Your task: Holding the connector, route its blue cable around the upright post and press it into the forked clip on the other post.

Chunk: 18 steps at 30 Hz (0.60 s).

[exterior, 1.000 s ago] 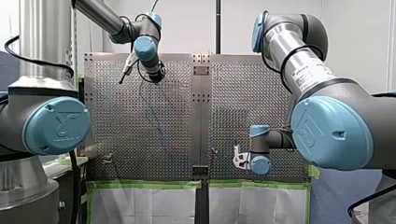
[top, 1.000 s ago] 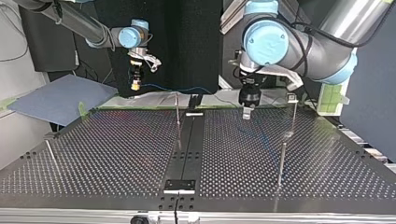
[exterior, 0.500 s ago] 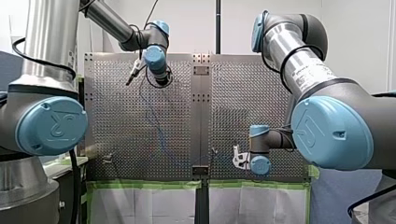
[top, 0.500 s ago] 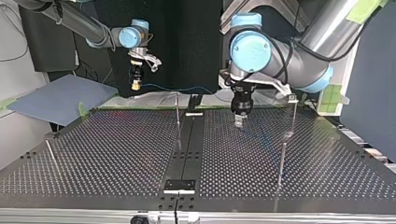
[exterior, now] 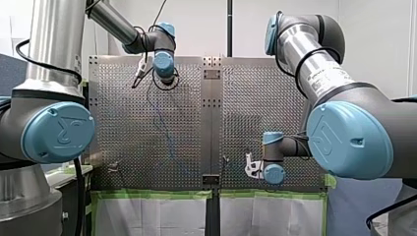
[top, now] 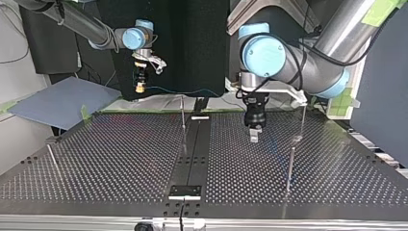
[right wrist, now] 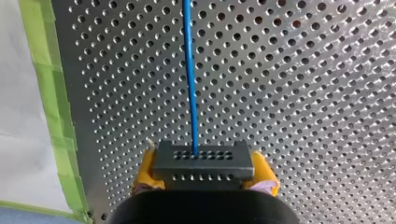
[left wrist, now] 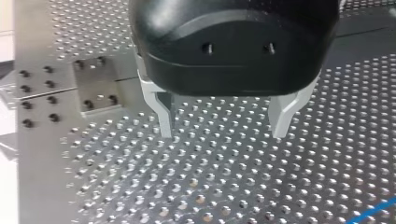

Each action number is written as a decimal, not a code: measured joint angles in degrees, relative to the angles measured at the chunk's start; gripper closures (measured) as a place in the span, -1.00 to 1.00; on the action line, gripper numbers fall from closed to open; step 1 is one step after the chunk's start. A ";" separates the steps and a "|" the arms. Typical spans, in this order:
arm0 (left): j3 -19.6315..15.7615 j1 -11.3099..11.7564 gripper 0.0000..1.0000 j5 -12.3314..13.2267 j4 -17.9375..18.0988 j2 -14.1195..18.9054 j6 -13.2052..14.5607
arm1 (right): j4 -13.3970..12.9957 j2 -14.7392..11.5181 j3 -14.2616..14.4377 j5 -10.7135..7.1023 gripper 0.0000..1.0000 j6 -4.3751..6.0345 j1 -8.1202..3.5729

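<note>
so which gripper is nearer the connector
Right. My right gripper is shut on the connector; my left gripper hangs open over the perforated table, well apart from it.

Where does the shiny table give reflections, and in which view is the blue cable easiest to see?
Top view: the table mirrors the thin post below its foot. Front view: the blue cable is faint against the bright table. Right wrist view: the cable stands out plainly, running from the connector in my right tool.
</note>
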 joint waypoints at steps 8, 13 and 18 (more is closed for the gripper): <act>-0.55 0.47 -0.98 -0.25 4.32 -0.17 -1.49 | 0.23 0.01 -0.01 -0.02 0.41 0.00 -0.19; -2.32 0.65 -0.98 -1.42 7.19 -0.18 -1.52 | 0.26 0.00 -0.01 -0.14 0.41 0.05 -0.23; -3.34 0.61 -0.98 -3.52 9.75 -0.20 0.32 | 0.32 0.00 -0.01 -0.17 0.41 0.08 -0.22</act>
